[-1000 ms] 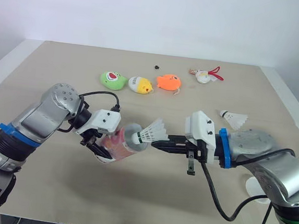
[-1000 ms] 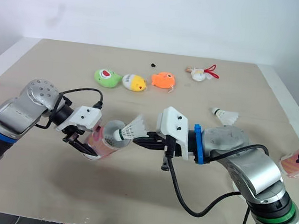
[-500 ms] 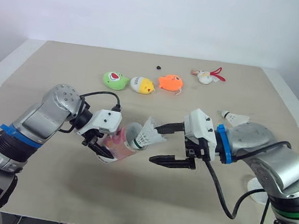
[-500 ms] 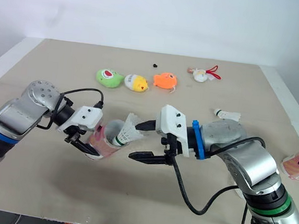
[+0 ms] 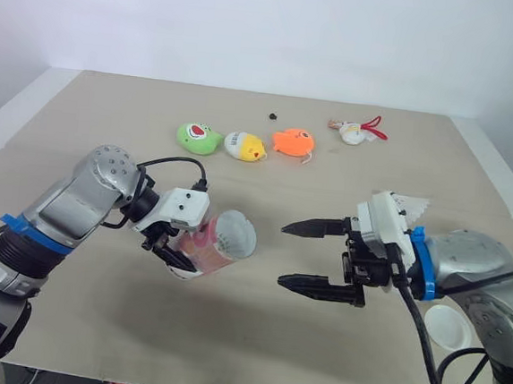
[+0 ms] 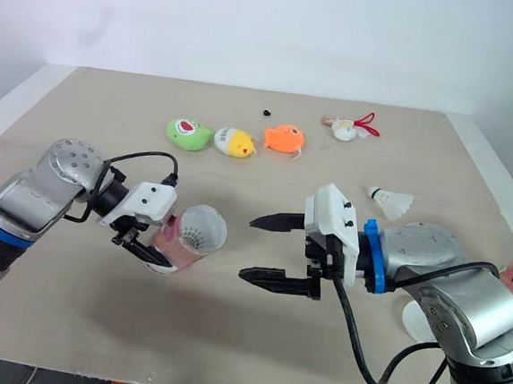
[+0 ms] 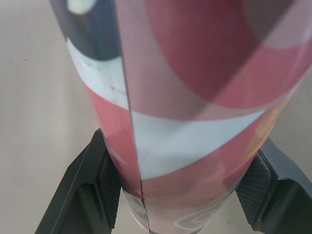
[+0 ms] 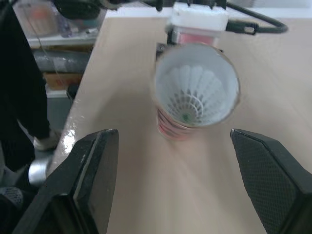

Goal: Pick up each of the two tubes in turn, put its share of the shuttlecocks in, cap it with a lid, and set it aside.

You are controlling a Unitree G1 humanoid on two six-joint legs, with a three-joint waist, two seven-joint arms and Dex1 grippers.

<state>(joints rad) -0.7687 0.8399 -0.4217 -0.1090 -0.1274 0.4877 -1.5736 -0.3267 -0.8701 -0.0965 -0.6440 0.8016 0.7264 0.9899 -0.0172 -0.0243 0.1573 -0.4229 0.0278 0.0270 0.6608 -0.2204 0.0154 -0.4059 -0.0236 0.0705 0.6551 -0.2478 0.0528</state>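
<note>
the left gripper (image 5: 174,258) is clamping the pink tube (image 5: 223,240) low on its body, left of centre in the frame, its mouth facing the right gripper (image 5: 285,256), whose fingers are standing wide apart and holding nothing. one shuttlecock (image 8: 191,95) is sitting inside; another (image 6: 390,201) is lying at the right of the table (image 5: 110,116), with a white lid (image 5: 447,327) at lower right. the tube is probably light, thin-walled card, best gripped mid-body and gently; the loose shuttlecock is best taken by its cork, sparing the brittle skirt.

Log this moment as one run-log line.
left gripper: shut on tube, tilted | shuttlecock: inside tube | right gripper: open, empty | loose shuttlecock: on table
</note>
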